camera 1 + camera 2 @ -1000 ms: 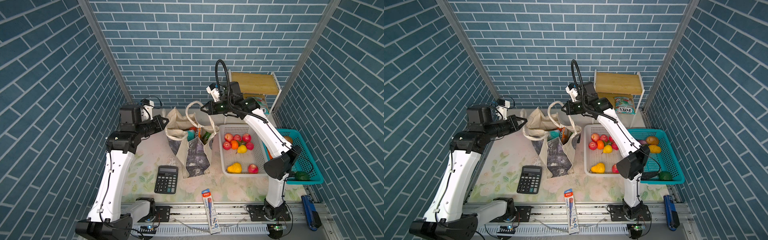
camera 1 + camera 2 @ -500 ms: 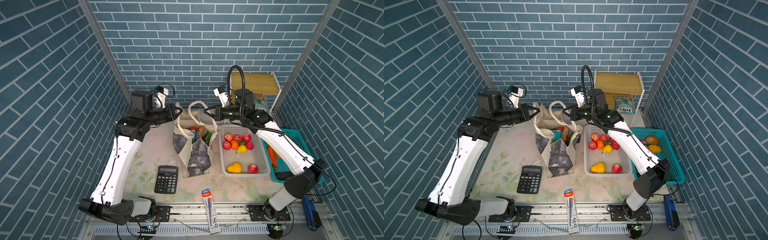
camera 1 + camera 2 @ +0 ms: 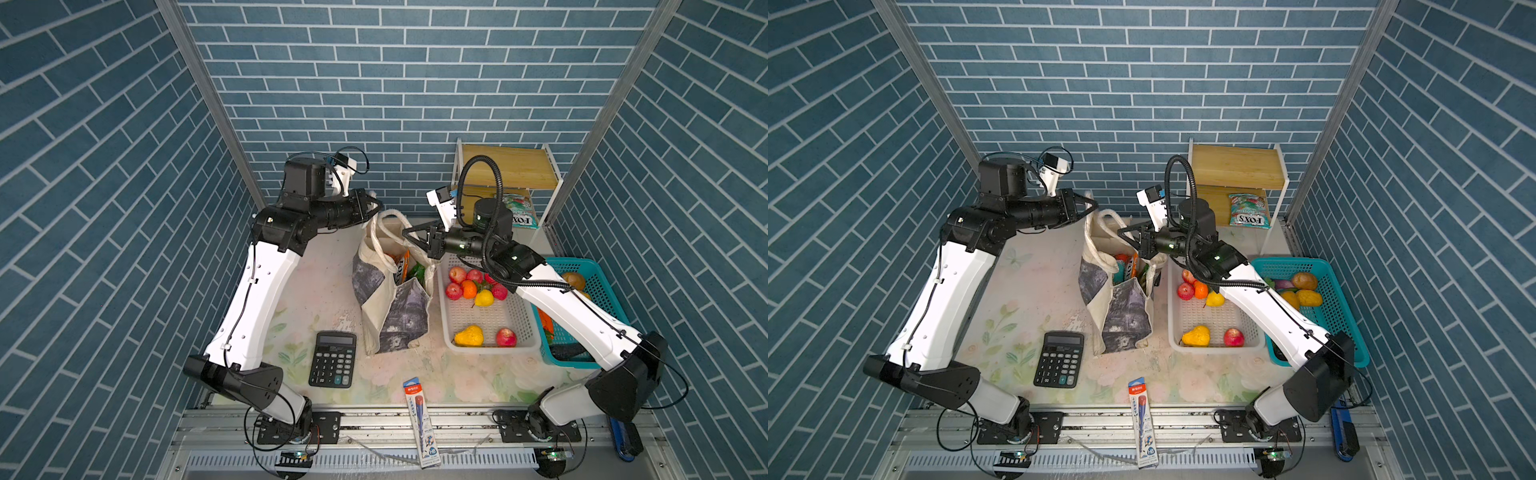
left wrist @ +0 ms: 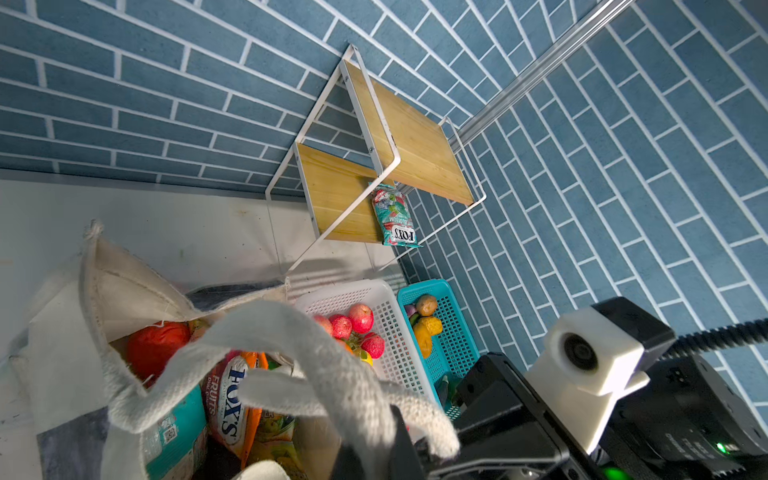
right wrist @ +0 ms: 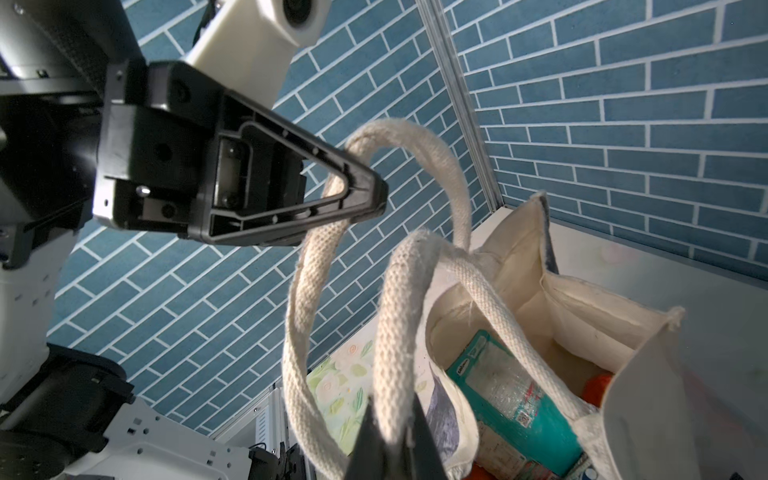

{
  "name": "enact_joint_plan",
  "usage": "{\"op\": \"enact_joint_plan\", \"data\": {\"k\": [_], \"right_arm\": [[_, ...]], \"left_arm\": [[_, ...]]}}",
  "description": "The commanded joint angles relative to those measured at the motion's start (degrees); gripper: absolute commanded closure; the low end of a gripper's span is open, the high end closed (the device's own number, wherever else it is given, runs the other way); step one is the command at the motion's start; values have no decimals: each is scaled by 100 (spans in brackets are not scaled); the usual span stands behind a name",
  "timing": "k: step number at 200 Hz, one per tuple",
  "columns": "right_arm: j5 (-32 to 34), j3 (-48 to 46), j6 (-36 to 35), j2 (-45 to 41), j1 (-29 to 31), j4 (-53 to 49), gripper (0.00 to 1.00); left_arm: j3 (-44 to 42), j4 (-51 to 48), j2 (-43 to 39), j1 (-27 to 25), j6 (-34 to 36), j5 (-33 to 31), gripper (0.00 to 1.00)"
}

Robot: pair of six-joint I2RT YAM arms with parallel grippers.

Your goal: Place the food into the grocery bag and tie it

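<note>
Two grippers sit above the grocery bag (image 3: 399, 316), centre of both top views: left gripper (image 3: 377, 205) and right gripper (image 3: 406, 235) each clamped on a strap handle (image 3: 392, 213). Left wrist view, lower left: candy packets (image 4: 232, 399) inside the bag. Right wrist view, bottom centre: pinched strap; a slip or yank could topple the bag.

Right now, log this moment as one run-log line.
left end effector: shut on one cream strap handle | right end effector: shut on second strap handle | cream canvas tote: upright, glossy candy packets inside
</note>
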Motion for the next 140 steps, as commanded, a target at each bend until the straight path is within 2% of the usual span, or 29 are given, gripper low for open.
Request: {"op": "enact_joint_plan", "data": {"k": [1,82,140], "right_arm": [[-317,37,-398,-9,136,259,100],[-559,591,-586,744,316,196,100],[-40,668,-346,919,298,1107,100]], "left_arm": [[161,173,16,-137,133,142,100],[83,23,-127,-384,256,125,100],[-650,109,-608,-431,287,99,100]]}}
